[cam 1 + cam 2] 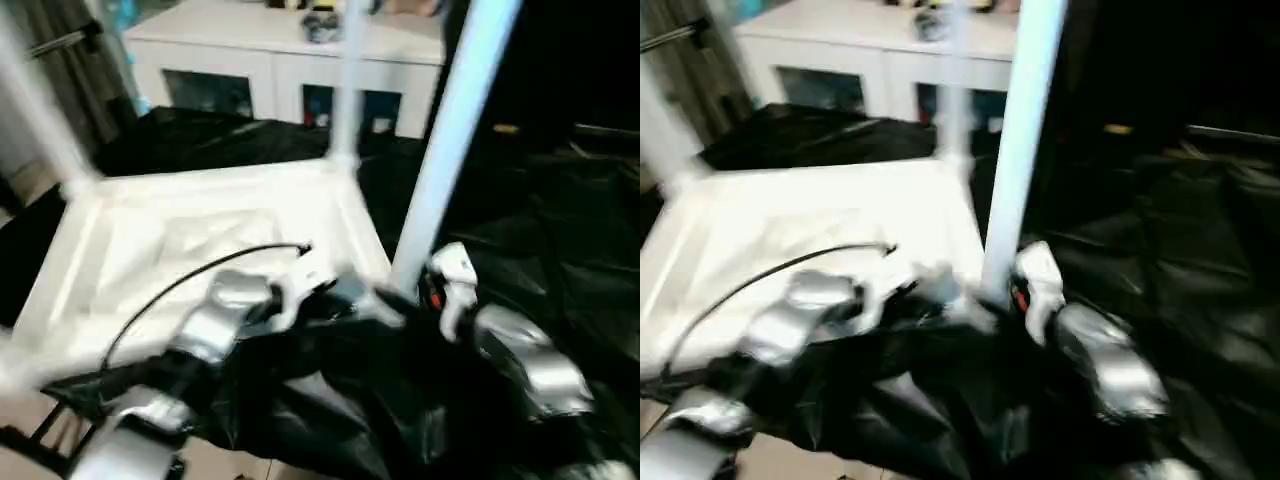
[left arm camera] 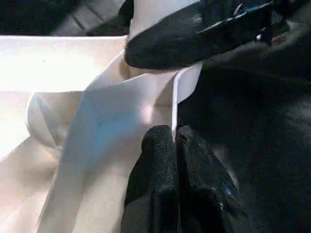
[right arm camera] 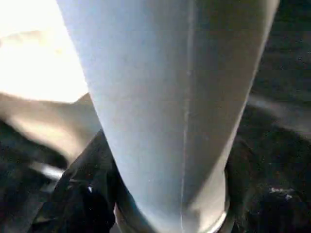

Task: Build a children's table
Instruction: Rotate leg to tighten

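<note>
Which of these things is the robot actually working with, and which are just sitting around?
In the job:
- white tabletop, lying underside up
- near white leg, standing in its corner
- two far legs, upright

Just there:
- white cabinet
- black sheet

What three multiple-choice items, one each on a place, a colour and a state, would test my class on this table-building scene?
1. Where does the white glass-door cabinet stand?
A. Behind the upturned white plastic rectangular tabletop
B. On it
C. Under it

2. What colour is the crumpled sheet beneath the tabletop?
A. White
B. Black
C. Red

3. How is the left gripper?
A. Wide open
B. Shut on a cable
C. Shut on the tabletop's thin rim

Key: 1 A, it rises beyond the far edge; 2 B, dark folds surround the tabletop; 3 C, both black fingers pinch the rim wall.
</note>
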